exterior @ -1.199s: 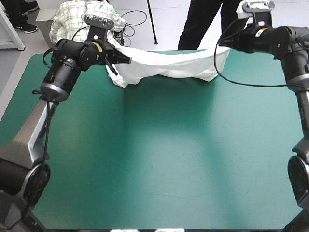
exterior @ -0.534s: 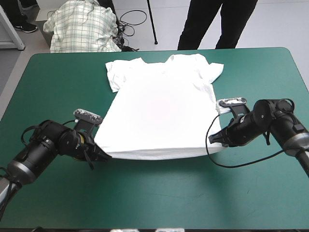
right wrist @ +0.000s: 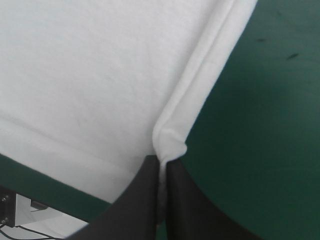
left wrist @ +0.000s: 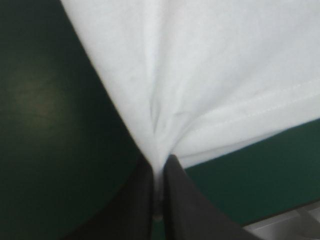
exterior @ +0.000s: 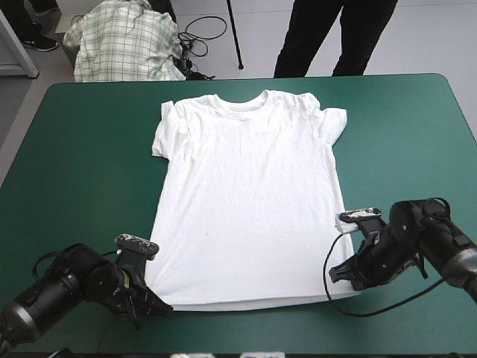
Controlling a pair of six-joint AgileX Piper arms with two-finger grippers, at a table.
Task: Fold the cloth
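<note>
t-shirt [exterior: 246, 194] lies flat, left claw [exterior: 164, 307] and right claw [exterior: 335, 274] pinching hem corners.

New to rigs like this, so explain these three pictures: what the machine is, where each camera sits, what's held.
It's a two-armed robot at a table with a teal-green cover. The wide picture looks down from above and behind it. A white T-shirt lies spread flat, collar toward the far edge. The other two pictures come from cameras on each wrist, looking along the black fingers. The left gripper and the right gripper each pinch a bottom corner of the shirt, fingers nearly shut.
</note>
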